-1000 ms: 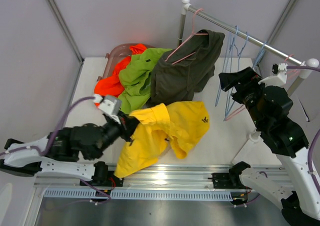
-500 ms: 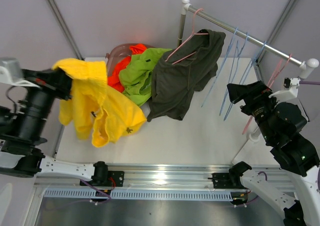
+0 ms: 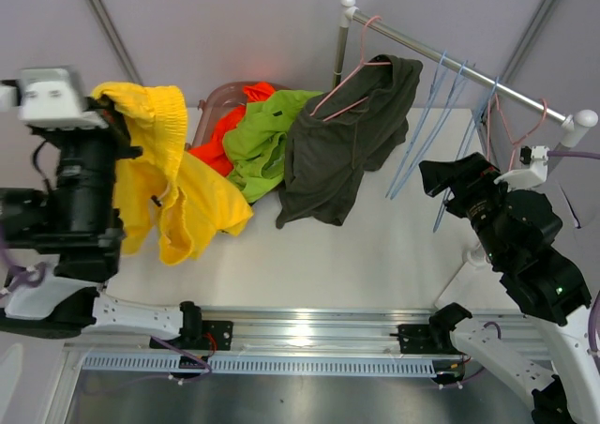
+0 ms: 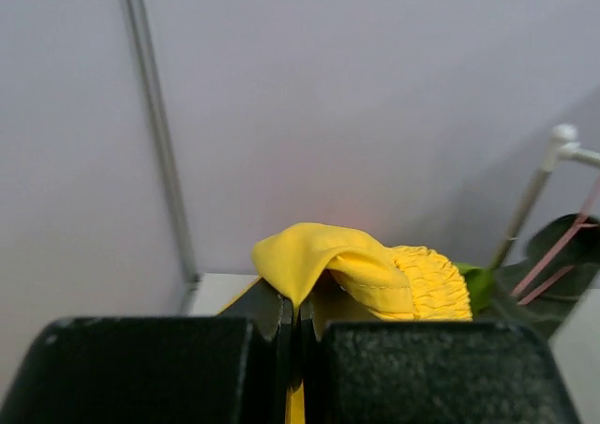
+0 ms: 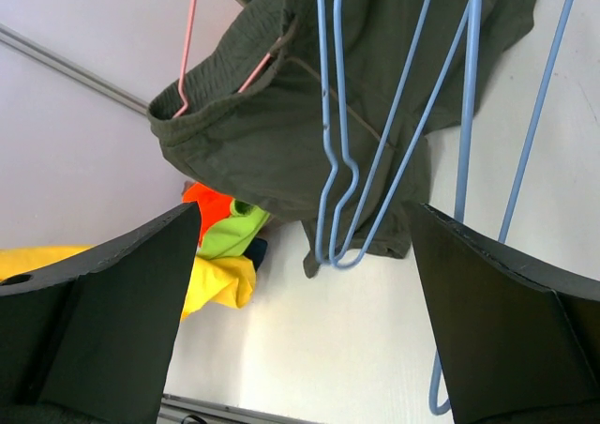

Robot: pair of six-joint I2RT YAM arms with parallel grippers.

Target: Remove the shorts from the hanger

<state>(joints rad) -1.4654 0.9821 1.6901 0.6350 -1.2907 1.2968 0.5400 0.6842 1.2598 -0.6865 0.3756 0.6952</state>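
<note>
My left gripper (image 3: 114, 116) is raised high at the table's left side and is shut on a fold of the yellow shorts (image 3: 183, 204), which hang from it clear of the table. In the left wrist view the yellow fabric (image 4: 366, 266) is pinched between the closed jaws of the left gripper (image 4: 298, 304). The dark olive shorts (image 3: 342, 143) hang on a pink hanger (image 3: 352, 72) at the rail's left end. My right gripper (image 3: 442, 175) is open and empty, to the right of them. Through the right wrist camera the olive shorts (image 5: 267, 133) lie beyond the right gripper (image 5: 302, 213).
Orange shorts (image 3: 217, 141) and lime green shorts (image 3: 258, 133) are piled at a pinkish tub (image 3: 220, 94) at the back left. Several empty blue hangers (image 3: 436, 105) and a pink one (image 3: 511, 128) hang on the metal rail (image 3: 469, 68). Blue hangers (image 5: 337, 161) dangle right before my right fingers.
My left arm has lifted the yellow shorts from the table's front middle up to the far left. The right arm shifted slightly and the empty hangers swung.
</note>
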